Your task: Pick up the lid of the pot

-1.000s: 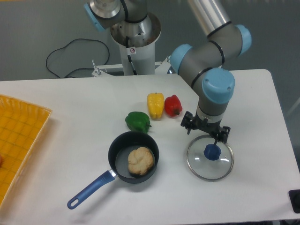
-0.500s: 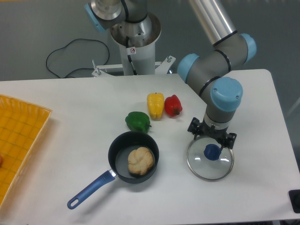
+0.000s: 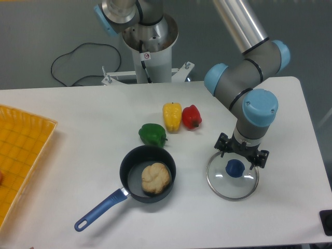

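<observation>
White tabletop (image 3: 78, 122), smooth & matte. Ribbed yellow-orange crate (image 3: 26, 150) cut off at L edge of view. Gripper (image 3: 241, 153) above the lid area at R, jaws spread apart w/ nothing btwn them. Round black frying pan (image 3: 124, 168) w/ long blue handle (image 3: 101, 210) angled to lower L. Pot lid (image 3: 233, 191) flat on the tabletop, R of the pan & apart from it – clear disc, thin rim, round blue knob (image 3: 235, 168) at ctr. Bell peppers behind – lobed green (image 3: 152, 135), oblong yellow (image 3: 171, 115), small red (image 3: 191, 117). Lumpy tan food pc (image 3: 155, 178) in pan.
</observation>
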Motion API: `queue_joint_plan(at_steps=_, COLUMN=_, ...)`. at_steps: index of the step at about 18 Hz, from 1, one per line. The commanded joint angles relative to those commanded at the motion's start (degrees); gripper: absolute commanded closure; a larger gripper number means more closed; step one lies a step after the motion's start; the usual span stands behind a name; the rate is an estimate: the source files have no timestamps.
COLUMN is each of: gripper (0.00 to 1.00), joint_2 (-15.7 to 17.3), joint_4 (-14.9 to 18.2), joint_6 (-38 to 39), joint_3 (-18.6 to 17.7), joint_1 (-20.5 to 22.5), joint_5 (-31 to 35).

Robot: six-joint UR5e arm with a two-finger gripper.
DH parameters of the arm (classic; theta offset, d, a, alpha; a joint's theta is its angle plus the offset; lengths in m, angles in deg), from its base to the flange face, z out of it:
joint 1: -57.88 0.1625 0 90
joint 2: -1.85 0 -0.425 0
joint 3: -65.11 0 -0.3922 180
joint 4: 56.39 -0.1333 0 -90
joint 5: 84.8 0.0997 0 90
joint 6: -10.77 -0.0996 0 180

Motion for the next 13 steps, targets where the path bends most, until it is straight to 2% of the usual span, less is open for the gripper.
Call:
queue_joint_plan(at_steps=5, gripper=0.02, joint_2=-0.5, joint_4=0.3, joint_6=-3.4, joint_3=0.7, joint_1=0.0, joint_5=0.3)
queue_joint_plan(at_steps=13, gripper=0.03, joint_2=-1.5, joint_4=-0.2, joint_6=-3.5, joint_3=1.1, joint_1=0.0, joint_5=0.4)
